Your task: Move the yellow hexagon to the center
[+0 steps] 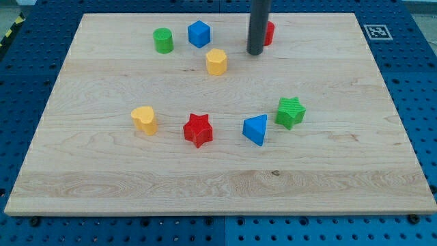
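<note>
The yellow hexagon (216, 61) sits in the upper middle of the wooden board (102, 184). My tip (255, 52) is to the right of it, a short gap away, and stands just in front of the red cylinder (268, 33), partly hiding it. The rod rises out of the view's top.
A green cylinder (163, 40) and a blue block (199, 33) stand near the view's top, left of the hexagon. Across the middle lie a yellow heart-like block (145, 119), a red star (198, 130), a blue triangular block (256, 129) and a green star-like block (291, 112).
</note>
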